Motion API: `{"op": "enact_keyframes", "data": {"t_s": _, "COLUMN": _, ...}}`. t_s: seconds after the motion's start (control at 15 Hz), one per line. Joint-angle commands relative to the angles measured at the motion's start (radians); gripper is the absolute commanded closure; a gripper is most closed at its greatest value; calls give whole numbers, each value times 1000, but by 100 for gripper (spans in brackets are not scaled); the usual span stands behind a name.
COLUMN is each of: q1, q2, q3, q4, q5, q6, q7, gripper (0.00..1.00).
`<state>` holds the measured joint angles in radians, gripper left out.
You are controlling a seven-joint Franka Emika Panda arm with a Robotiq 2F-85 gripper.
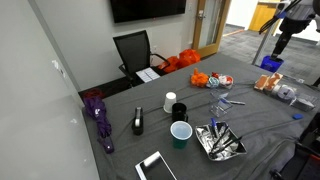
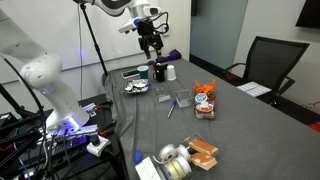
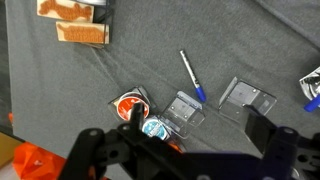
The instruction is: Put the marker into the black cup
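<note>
The marker (image 3: 191, 76), white with a blue cap, lies flat on the grey tablecloth; it also shows in both exterior views (image 1: 221, 104) (image 2: 171, 108). The small black cup (image 1: 179, 110) stands upright between a white cup (image 1: 168, 102) and a wider green cup (image 1: 180, 133); it also shows in an exterior view (image 2: 160, 72). My gripper (image 3: 200, 130) is open and empty. It hangs high above the table (image 1: 283, 40) (image 2: 150, 45), with the marker below it. The cups are out of the wrist view.
Clear plastic holders (image 3: 184, 108) (image 3: 245, 96) lie beside the marker. Round snack tins (image 3: 130, 104) and orange packets (image 1: 205, 79) sit nearby. A foil tray (image 1: 220, 140), a purple umbrella (image 1: 100, 120), a tablet (image 1: 155, 166) and a black chair (image 1: 133, 50) are also here.
</note>
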<state>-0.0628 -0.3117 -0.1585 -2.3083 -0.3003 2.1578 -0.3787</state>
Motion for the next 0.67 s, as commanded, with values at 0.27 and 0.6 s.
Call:
{"op": "enact_keyframes", "data": {"t_s": 0.27, "q1": 6, "q2": 198, "q3": -94, "q4": 49, "q5": 302, "q6": 154, "q7": -444, "gripper": 0}}
{"op": "enact_keyframes", "data": {"t_s": 0.6, "q1": -31, "q2": 291, "q3": -100, "q4": 88, "q5": 533, "q6": 180, "q7": -713, "gripper": 0}}
